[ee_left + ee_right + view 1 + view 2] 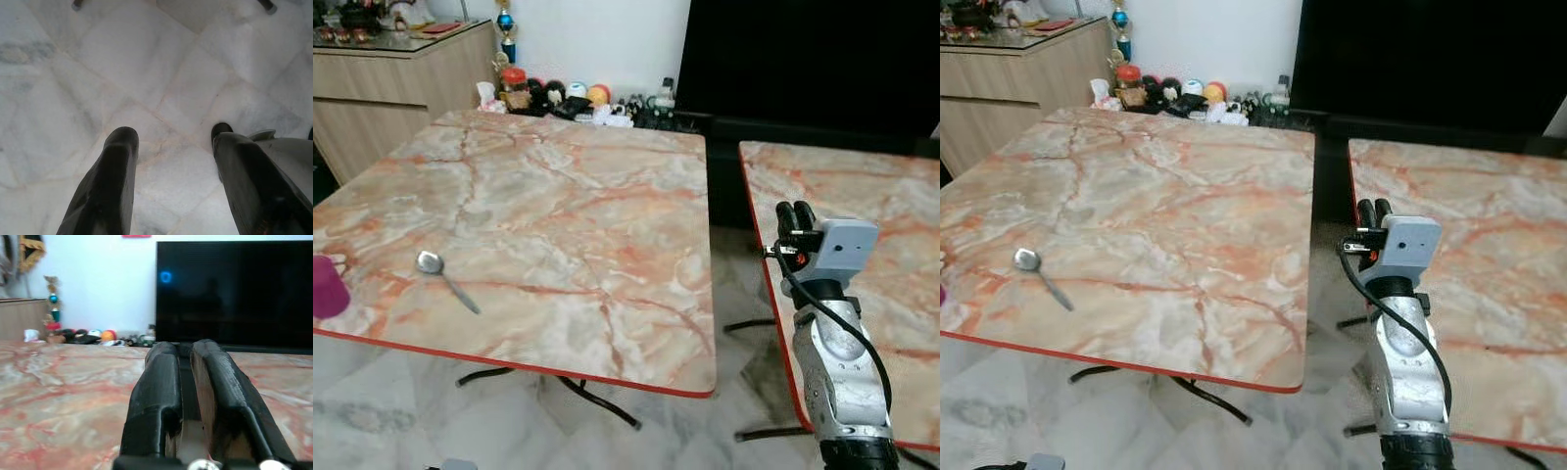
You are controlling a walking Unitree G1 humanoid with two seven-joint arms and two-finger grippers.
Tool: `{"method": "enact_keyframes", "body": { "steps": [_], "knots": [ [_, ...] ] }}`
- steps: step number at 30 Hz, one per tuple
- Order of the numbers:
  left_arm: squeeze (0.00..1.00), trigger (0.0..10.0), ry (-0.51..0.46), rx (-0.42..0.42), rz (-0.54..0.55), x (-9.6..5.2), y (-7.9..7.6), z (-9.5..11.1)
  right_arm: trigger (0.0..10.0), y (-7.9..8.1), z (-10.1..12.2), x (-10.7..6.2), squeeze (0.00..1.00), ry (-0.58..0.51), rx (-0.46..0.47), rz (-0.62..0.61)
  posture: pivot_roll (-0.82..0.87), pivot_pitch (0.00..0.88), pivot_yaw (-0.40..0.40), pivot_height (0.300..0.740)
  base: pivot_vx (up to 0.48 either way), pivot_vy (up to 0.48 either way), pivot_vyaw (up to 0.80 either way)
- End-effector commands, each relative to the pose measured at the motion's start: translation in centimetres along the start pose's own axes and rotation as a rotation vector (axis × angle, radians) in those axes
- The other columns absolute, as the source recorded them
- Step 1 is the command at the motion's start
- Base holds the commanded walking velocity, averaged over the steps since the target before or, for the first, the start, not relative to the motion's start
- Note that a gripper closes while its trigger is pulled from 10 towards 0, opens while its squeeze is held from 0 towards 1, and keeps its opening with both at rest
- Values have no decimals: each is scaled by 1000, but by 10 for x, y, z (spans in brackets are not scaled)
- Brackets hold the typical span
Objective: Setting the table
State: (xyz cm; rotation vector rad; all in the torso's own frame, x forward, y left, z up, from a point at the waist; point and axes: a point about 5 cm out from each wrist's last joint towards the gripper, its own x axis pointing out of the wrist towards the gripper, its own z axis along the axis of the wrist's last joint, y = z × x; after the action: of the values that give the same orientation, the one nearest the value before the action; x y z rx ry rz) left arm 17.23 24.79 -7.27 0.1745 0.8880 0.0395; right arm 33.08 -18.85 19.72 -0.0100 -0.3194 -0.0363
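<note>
Right now I see the spoon lying on the near left part of the marble table, with a purple cup just left of it at the edge. My right gripper hovers with fingers pressed together and empty between the two tables, while my left gripper hangs spread over the tiled floor.

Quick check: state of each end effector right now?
Left end effector: open, empty, pointing at the floor.
Right end effector: closed, empty, raised between the tables.
</note>
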Motion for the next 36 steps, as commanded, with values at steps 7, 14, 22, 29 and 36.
{"method": "enact_keyframes", "body": {
  "steps": [7, 14, 22, 29, 36],
  "knots": [
    [0, 10000, 31, 5, -15, -2, -5, -9, 10000, 0, -8, -12, 0, 52, 16, -16, 36, 85, -38, 740, 0, 0, 0],
    [0, 10000, 35, 8, -20, -2, -7, -10, 10000, 13, -6, -40, 0, 36, 4, 32, 30, 90, -44, 740, 0, 0, 0],
    [0, 10000, 40, 8, -24, -2, -10, -13, 10000, -19, -14, -84, 0, 87, -125, -268, 22, 100, -55, 740, 0, 0, 0],
    [0, 10000, 42, 7, -25, -2, -11, -14, 10000, -81, -48, -129, 0, 348, -146, -687, 18, 101, -64, 740, 0, 0, 0],
    [0, 10000, 42, 4, -23, -3, -11, -15, 10000, -120, -81, -176, 0, 620, -164, -912, 15, 101, -70, 740, 0, 0, 0]
  ]
}}
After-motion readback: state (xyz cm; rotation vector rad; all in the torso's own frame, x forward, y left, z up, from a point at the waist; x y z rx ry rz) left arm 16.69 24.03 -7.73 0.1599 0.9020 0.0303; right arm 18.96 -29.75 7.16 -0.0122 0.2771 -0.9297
